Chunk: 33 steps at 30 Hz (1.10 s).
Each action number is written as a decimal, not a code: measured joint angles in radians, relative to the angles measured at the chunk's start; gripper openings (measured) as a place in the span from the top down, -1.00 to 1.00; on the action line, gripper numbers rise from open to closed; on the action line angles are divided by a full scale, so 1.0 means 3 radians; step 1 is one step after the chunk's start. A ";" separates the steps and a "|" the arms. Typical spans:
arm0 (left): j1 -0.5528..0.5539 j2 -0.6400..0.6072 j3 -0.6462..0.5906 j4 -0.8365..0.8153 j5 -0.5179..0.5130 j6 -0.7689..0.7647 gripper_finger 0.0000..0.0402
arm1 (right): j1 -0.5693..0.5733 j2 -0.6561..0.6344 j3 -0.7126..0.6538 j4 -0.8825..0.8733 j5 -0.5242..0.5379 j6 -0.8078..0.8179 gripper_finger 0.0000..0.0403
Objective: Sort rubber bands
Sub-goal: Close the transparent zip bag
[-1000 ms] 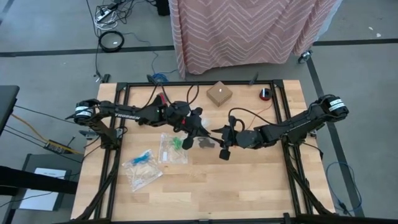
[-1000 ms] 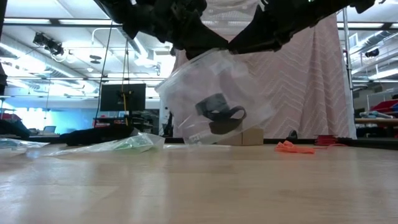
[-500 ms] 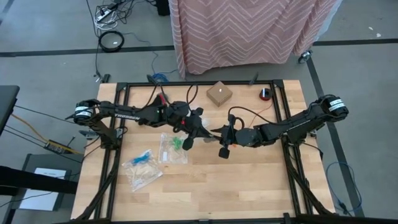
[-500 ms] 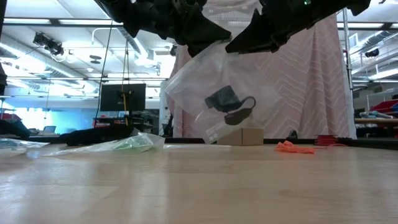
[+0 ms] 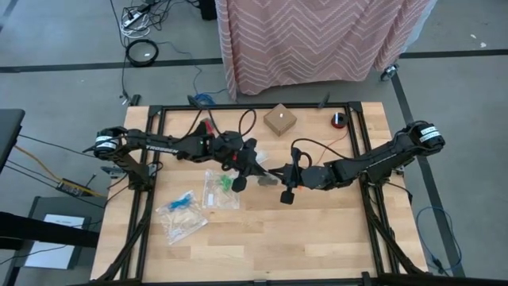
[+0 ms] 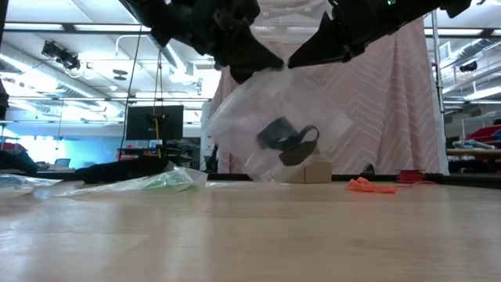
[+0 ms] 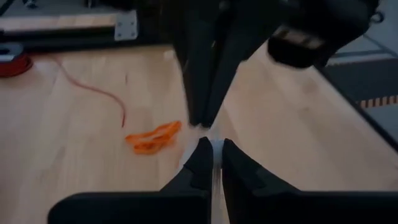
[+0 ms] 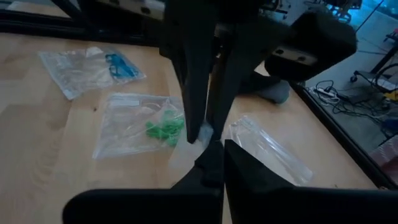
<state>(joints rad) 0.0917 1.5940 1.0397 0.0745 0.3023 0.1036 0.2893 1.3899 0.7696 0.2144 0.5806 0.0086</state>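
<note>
A clear zip bag (image 6: 274, 117) with black rubber bands (image 6: 287, 142) inside hangs above the table's middle, and shows in the high view as the bag (image 5: 266, 182). My left gripper (image 5: 259, 169) and my right gripper (image 5: 277, 173) meet tip to tip over it, both shut on its top edge. Loose orange rubber bands (image 7: 152, 135) lie on the wood past the bag. A bag of green bands (image 8: 144, 127) and a bag of blue bands (image 8: 93, 62) lie flat on the table's left half. My left gripper pinches the bag's thin top edge (image 7: 213, 149) between its two fingers, slanting down from the table's left. The bag hangs below, clear of the table. My right gripper (image 8: 217, 163) pinches the same top edge (image 6: 291, 69) close beside the left gripper's fingers (image 8: 200, 106), slanting down from the table's right.
A small cardboard box (image 5: 280, 119) and a red spool (image 5: 339, 120) sit near the far edge. Black frame rails (image 5: 151, 199) run along the left and right sides. Bare wood lies toward the near edge (image 5: 270, 246).
The hanging bag has swung and turned under the grippers: its lower left corner has moved right and the black bands inside have shifted with it. My right gripper's tip now meets the bag's top edge beside the left one. Both arms have kept their places.
</note>
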 joint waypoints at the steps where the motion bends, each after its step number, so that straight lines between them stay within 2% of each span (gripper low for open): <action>1: 0.0000 0.0000 -0.0001 -0.0030 -0.0022 0.0001 0.90 | 0.0005 0.0000 0.0000 0.0016 -0.0001 -0.0001 1.00; 6: 0.0000 -0.0111 -0.0008 -0.0083 -0.0266 0.0054 0.90 | 0.0008 -0.0001 0.0000 0.0012 -0.0005 0.0052 1.00; 11: 0.0001 -0.0232 -0.0006 -0.0176 -0.0320 0.0109 0.90 | 0.0005 -0.0001 0.0000 0.0042 -0.0144 0.0054 0.93; 16: -0.0021 -0.0244 -0.0008 -0.0324 -0.0319 0.0156 0.90 | -0.0026 -0.0001 0.0001 0.0174 -0.0532 0.0079 0.58; 20: -0.0056 -0.0243 -0.0008 -0.0272 -0.0319 0.0164 0.90 | -0.0048 -0.0003 0.0001 0.0197 -0.0362 0.0076 0.27; 23: -0.0089 -0.0243 -0.0008 -0.0216 -0.0319 0.0164 0.90 | -0.0091 -0.0003 0.0001 0.0207 -0.0323 0.0054 0.16; 28: -0.0111 -0.0243 -0.0008 -0.0190 -0.0319 0.0164 0.90 | -0.0148 -0.0003 0.0001 0.0224 -0.0310 0.0052 0.18; 33: -0.0114 -0.0243 -0.0008 -0.0117 -0.0322 0.0164 0.90 | -0.0169 -0.0003 0.0001 0.0269 -0.0347 0.0049 0.39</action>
<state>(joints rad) 0.0574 1.5211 1.0374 0.0395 0.2058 0.1528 0.2386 1.3891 0.7700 0.2951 0.4766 0.0231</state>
